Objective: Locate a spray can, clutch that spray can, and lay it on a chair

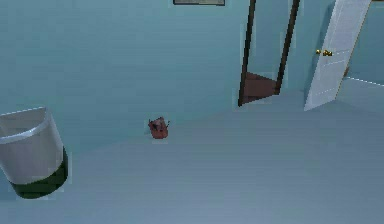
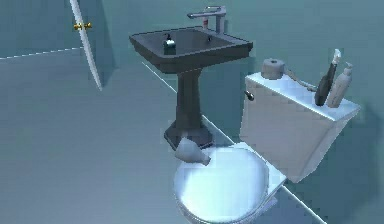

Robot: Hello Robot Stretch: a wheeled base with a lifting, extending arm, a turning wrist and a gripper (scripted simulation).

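Hunting step: looking for a spray can. Could be among the tall bottles (image 2: 344, 86) at two o'clock, on the toilet tank (image 2: 285, 125). Next, roll closer to check. Cannot tell the pincer's state.

The forward view gives one grey bin (image 1: 28, 150) with a dark green base, one small red thing (image 1: 159, 127) on the floor, one dark-framed doorway (image 1: 264, 60), one white door (image 1: 337, 50) with two gold knobs (image 1: 325, 52), and one framed picture (image 1: 198, 2) at the top of the wall. The arm side view gives one dark pedestal sink (image 2: 195, 62) bearing one tap (image 2: 210, 15) and one small dark item (image 2: 171, 43), one grey thing on the toilet's lid, and one white toilet (image 2: 222, 190) with one tank (image 2: 290, 120). On the tank's lid stand three things: one roll of paper (image 2: 273, 68), one dark slim thing (image 2: 328, 82) and one pale bottle (image 2: 343, 86).
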